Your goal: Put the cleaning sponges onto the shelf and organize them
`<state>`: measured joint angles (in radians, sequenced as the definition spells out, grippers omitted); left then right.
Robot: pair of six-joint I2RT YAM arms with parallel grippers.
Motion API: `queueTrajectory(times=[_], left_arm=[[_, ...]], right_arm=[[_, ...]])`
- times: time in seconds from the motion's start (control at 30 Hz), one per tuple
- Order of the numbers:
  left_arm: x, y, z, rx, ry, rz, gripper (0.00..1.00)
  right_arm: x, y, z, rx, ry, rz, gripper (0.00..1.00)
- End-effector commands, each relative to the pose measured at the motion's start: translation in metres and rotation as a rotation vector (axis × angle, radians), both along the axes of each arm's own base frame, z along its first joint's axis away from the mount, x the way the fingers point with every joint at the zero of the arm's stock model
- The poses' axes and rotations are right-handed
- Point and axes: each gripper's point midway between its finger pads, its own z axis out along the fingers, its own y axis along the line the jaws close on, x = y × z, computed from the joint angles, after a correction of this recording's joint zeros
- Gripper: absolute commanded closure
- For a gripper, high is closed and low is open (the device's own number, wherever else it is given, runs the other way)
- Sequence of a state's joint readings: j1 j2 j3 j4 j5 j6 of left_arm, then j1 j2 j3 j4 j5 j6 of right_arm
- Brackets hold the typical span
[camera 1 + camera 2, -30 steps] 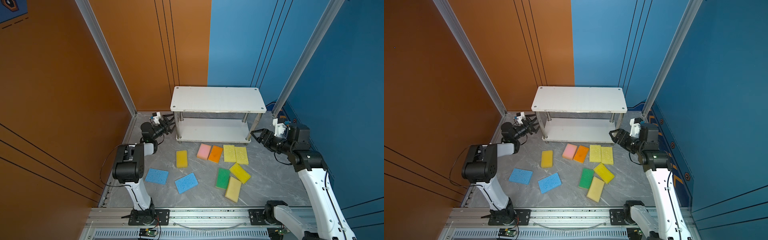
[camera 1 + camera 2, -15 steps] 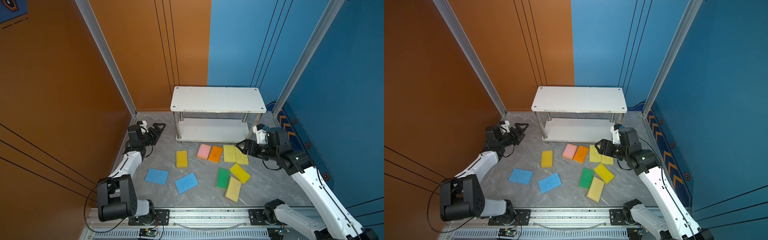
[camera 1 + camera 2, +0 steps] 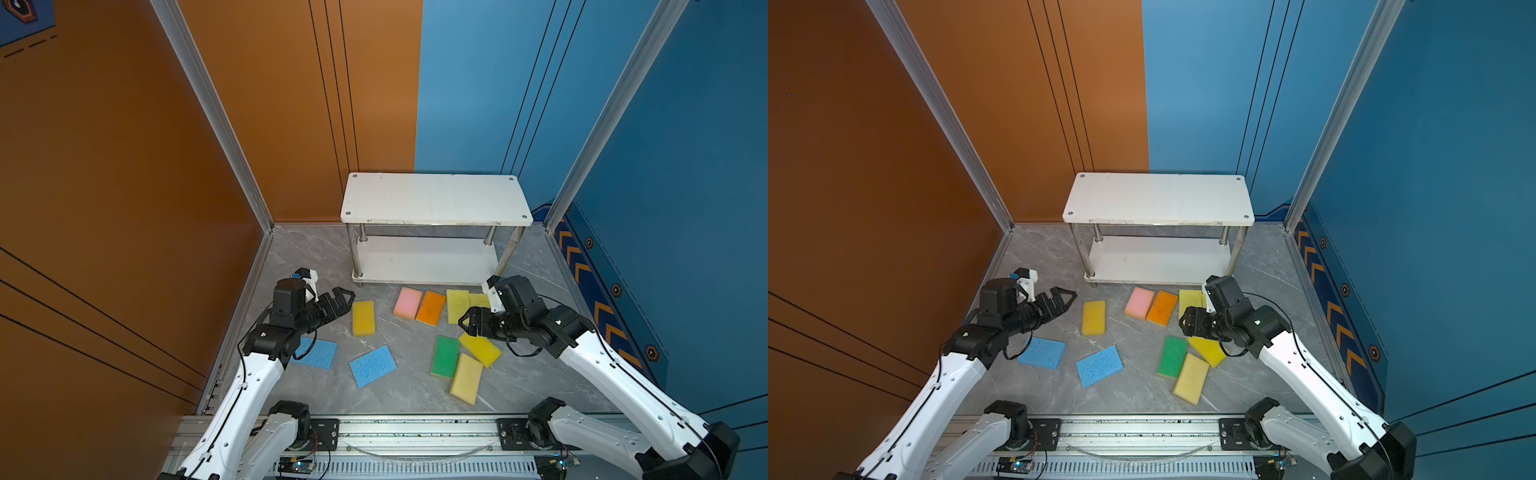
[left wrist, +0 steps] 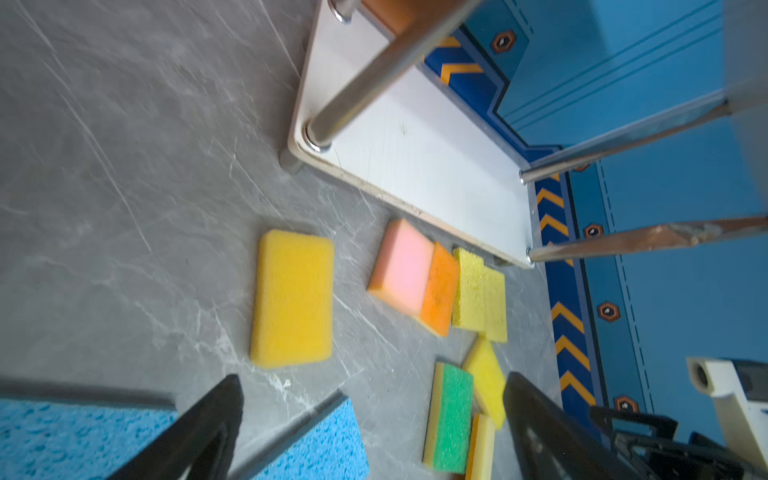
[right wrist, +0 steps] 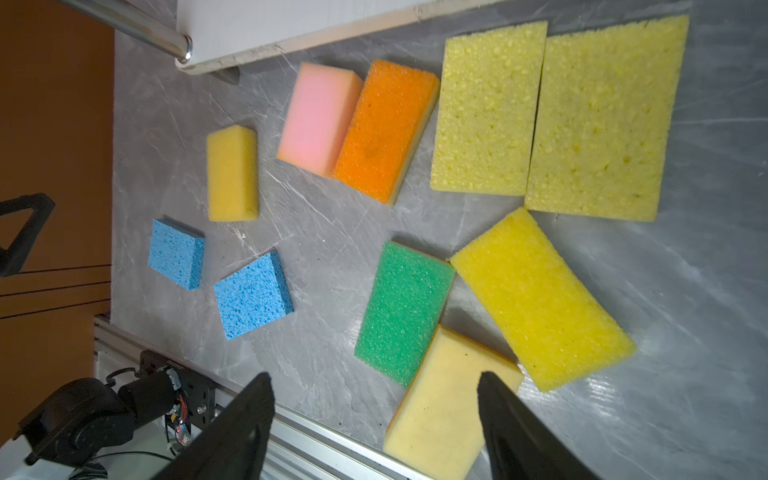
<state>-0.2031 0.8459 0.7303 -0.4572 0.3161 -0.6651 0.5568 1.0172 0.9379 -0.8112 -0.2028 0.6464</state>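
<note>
Left end effector [image 3: 347, 301] hangs open just beside the orange-yellow sponge [image 3: 363, 318].

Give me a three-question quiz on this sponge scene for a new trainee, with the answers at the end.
1. How many blue sponges lie on the table?
2. Which sponge touches the pink sponge? A. green sponge B. orange sponge C. yellow sponge
3. True or false: a sponge already lies on the shelf.
Key: 1. two; 2. B; 3. false, both boards are bare.
</note>
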Motion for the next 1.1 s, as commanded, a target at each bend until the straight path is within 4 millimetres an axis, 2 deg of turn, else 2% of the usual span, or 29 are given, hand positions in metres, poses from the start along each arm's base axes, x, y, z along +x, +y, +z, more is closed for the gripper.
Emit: queueTrajectory(times=[0.0, 0.13, 0.23, 0.47, 0.7, 1.07], left_arm=[[-0.035, -0.019, -0.030, 0.075, 0.083, -0.101, 0.00], [-0.064, -0.059, -0.035, 0.090, 0.092, -0.263, 0.02], [-0.080, -0.081, -0.041, 0.138, 0.094, -0.354, 0.02], [-0.089, -0.111, -0.058, 0.129, 0.117, -0.429, 0.02], [-0.085, -0.122, -0.052, 0.122, 0.106, -0.463, 0.02], [-0.085, -0.123, -0.051, 0.113, 0.110, -0.473, 0.02]], right_arm=[[-0.017, -0.007, -0.018, -0.038, 0.050, -0.044, 0.21], [-0.038, -0.009, -0.042, -0.066, 0.098, -0.050, 0.21], [-0.051, -0.013, -0.056, -0.083, 0.114, -0.063, 0.21], [-0.069, -0.017, -0.079, -0.068, 0.129, -0.101, 0.22], [-0.080, -0.023, -0.098, -0.054, 0.154, -0.131, 0.27], [-0.086, -0.015, -0.128, 0.030, 0.200, -0.158, 0.37]])
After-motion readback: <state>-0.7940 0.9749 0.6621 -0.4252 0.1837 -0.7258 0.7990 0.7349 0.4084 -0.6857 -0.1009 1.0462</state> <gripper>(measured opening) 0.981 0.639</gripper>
